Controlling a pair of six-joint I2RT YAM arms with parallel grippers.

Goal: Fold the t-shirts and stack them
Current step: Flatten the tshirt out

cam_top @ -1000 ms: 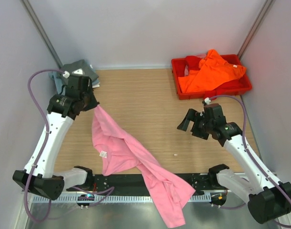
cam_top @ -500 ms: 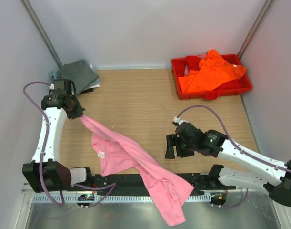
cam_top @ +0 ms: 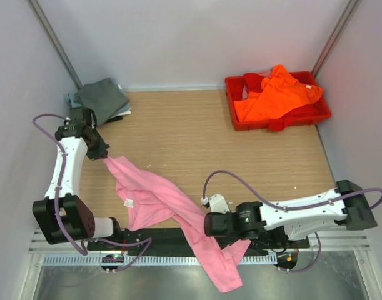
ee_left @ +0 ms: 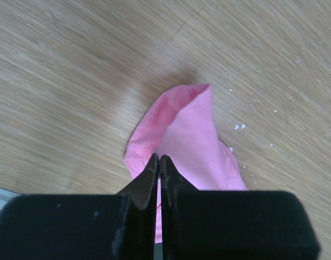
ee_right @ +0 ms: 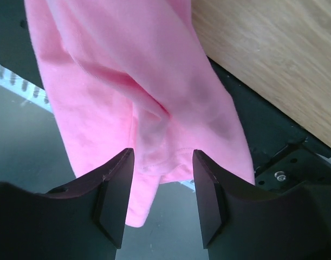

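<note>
Pink shirt (cam_top: 154,197), hung partly over the surface (cam_top: 197,137) edge, was pinched by the left gripper (cam_top: 105,157); it could be dragged off if missed by the half-open right gripper (ee_right: 161,162).

Top: high above and behind the near edge, looking steeply down on the whole table (cam_top: 197,137). Left wrist: close over the wood, facing straight down. Right wrist: close over that near edge, facing down. Shared by all: the pink t-shirt (cam_top: 153,194).
</note>
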